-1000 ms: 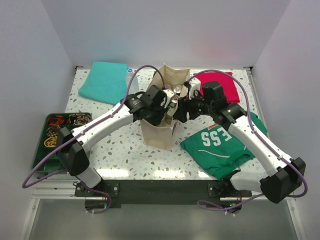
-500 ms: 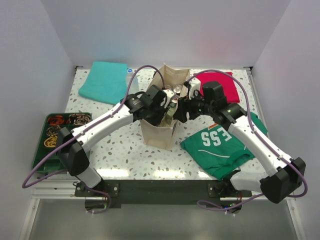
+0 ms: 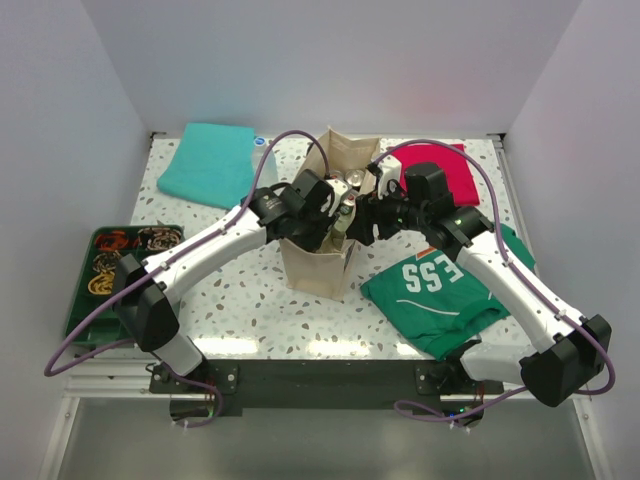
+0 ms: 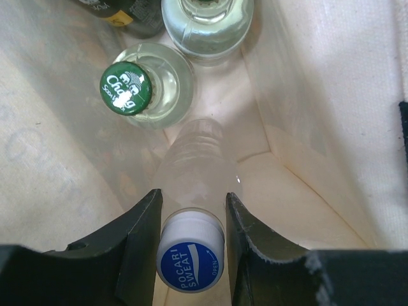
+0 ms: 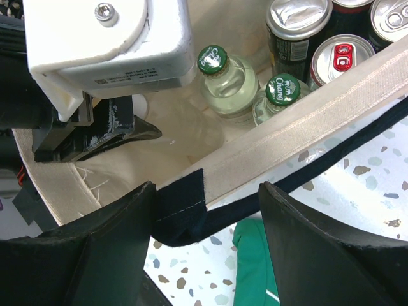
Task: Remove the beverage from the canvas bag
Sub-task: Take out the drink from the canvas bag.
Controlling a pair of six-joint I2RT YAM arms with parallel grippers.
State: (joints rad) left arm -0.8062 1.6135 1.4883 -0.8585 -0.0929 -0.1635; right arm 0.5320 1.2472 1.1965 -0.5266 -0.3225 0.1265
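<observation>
Nothing has shifted — left end effector (image 4: 192, 194) clamps the Pocari Sweat bottle (image 4: 190, 258) inside the canvas bag (image 3: 318, 270); right end effector (image 5: 207, 188) straddles its rim — jaws apart.

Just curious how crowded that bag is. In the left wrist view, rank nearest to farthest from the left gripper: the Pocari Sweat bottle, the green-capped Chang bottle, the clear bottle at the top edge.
1. Pocari Sweat bottle, cap between the left gripper's fingers, bottom centre.
2. Green-capped Chang bottle, up and to the left.
3. Clear bottle, top edge, farthest.
</observation>
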